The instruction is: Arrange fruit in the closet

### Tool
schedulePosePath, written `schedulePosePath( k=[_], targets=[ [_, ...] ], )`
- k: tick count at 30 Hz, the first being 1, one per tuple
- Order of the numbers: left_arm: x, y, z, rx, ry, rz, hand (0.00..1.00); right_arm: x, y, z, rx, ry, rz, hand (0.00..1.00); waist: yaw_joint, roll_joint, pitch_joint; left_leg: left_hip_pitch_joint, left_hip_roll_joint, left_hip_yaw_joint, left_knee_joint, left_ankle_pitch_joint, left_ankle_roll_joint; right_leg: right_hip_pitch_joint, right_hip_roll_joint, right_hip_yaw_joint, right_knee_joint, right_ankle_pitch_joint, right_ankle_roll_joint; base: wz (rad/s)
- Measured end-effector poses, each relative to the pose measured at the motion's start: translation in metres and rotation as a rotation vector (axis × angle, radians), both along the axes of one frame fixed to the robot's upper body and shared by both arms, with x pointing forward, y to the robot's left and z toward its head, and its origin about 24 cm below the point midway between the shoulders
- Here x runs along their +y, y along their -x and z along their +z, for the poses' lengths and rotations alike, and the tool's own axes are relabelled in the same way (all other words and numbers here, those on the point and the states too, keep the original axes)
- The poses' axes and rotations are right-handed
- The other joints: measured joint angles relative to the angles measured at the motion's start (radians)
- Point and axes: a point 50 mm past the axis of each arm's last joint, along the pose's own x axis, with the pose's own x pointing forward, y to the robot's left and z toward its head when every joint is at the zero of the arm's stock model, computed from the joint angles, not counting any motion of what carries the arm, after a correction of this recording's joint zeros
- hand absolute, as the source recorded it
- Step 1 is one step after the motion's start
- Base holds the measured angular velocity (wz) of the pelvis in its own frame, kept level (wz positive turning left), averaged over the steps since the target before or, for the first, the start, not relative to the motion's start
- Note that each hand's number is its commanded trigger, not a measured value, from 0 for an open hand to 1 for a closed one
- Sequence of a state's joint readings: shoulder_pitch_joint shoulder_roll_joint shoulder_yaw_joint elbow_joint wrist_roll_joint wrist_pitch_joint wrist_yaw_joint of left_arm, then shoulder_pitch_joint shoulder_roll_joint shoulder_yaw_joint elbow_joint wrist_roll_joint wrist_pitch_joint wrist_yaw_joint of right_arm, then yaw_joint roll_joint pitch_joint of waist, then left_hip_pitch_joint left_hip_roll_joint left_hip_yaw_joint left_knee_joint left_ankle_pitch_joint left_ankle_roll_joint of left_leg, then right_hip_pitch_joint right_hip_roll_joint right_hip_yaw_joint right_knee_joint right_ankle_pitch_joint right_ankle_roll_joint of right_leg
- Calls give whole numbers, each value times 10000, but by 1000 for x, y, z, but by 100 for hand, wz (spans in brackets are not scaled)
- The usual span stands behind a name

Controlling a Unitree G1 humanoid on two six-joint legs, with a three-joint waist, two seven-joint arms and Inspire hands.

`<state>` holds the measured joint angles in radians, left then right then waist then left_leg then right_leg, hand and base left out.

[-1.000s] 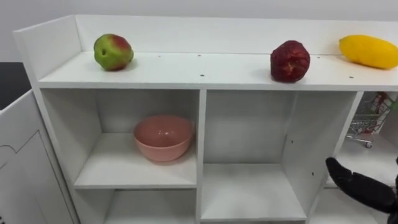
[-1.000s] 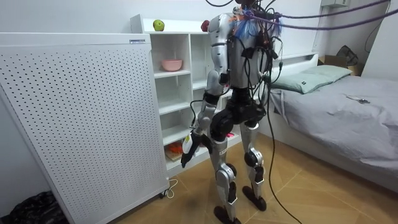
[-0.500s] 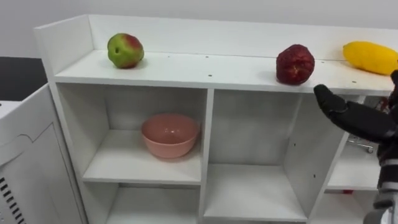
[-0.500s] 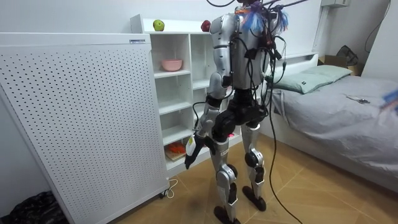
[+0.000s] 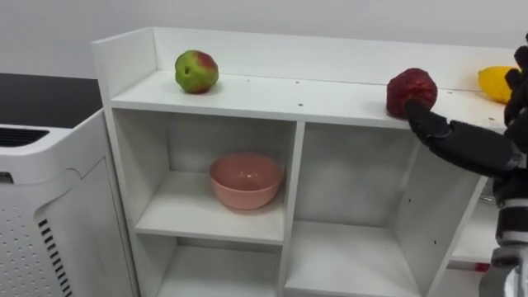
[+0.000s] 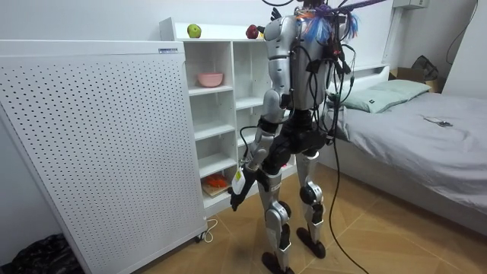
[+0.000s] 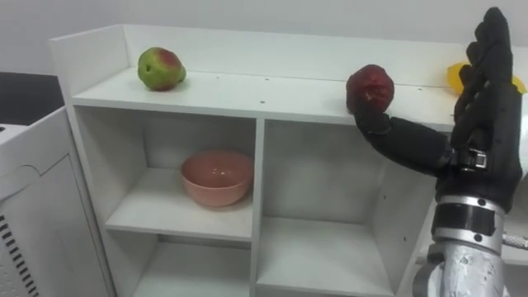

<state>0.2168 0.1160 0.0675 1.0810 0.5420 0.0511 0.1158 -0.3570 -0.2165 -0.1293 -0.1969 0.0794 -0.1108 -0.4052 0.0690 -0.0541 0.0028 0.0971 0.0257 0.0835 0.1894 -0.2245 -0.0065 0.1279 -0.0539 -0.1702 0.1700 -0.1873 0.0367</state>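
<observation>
Right hand (image 7: pixel 485 136) is at the closet's top shelf (image 7: pixel 247 92), fingers straight and spread, holding nothing. The red fruit (image 7: pixel 370 87) sits on that shelf just left of the palm, at the thumb tip. Right is nearer; left hand (image 6: pixel 237 188) hangs at the hip.

White wall (image 6: pixel 76 19) behind; wood-plank floor (image 6: pixel 380 236); grey-covered bed (image 6: pixel 415 144) at the room view's right; white perforated panel (image 6: pixel 99 144) at its left.
</observation>
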Motion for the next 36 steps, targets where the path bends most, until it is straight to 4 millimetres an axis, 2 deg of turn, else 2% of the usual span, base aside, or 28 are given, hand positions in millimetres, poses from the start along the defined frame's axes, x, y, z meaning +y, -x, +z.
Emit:
schedulePosePath(
  k=[4, 6, 11, 16, 20, 26, 31, 33, 36],
  targets=[
    [0, -4, 0, -59, -29, -172, 0, -2, -5, 10, -249, 66, -129, 0, 101, -103, 26, 3, -5, -30, 12, 3, 3, 3, -2, 10, -1, 0, 0, 0],
    [3, -4, 1, -9, -122, -265, 0, -3, -13, 14, -238, -67, -133, 0, 149, -137, 44, -11, -5, -37, 58, 3, 3, 22, -2, 14, -2, 0, 0, 0],
    [4, -4, 1, 71, -209, -333, 0, -5, -25, 7, 303, -297, -51, 0, 213, -177, 66, -73, -6, -90, 76, 2, 2, 44, -2, -37, -1, 1, -1, 5],
    [7, -7, 3, -12, -187, -380, 0, -8, -31, 1, 828, -284, 186, 0, 218, -212, 49, -200, -13, -193, 100, 16, -8, -22, -7, -127, -2, 1, -1, 6],
    [9, -13, 4, -208, -196, -454, 0, -8, -33, 5, 950, 194, 514, 0, 302, -267, 39, -236, -12, -209, 99, 33, -7, -87, -13, -243, -7, 1, -1, 0],
    [12, -25, 9, -608, -200, -589, 0, -8, -44, 0, 1748, 822, 1009, 0, 486, -363, 24, -204, -16, -305, 100, 37, -6, -69, -19, -375, -14, 1, -2, 3],
    [14, -20, 8, -301, -304, -413, 0, -7, -58, 1, 2221, 1031, 1127, 0, 490, -444, -13, -197, -15, -349, 104, 38, -9, -35, -24, -537, -26, 1, -2, 2],
    [16, -15, 8, -61, -260, -317, 0, -12, -64, 0, 2550, 1065, 1009, 0, 486, -547, -38, -166, -15, -367, 118, 38, -9, 25, -24, -548, -30, 1, -2, 3],
    [16, -14, 8, 70, -193, -289, 0, -16, -67, 0, 2769, 1216, 1012, 0, 494, -669, -13, -240, -14, -378, 176, 38, -10, -15, -25, -564, -30, 2, -4, 0]
  ],
)
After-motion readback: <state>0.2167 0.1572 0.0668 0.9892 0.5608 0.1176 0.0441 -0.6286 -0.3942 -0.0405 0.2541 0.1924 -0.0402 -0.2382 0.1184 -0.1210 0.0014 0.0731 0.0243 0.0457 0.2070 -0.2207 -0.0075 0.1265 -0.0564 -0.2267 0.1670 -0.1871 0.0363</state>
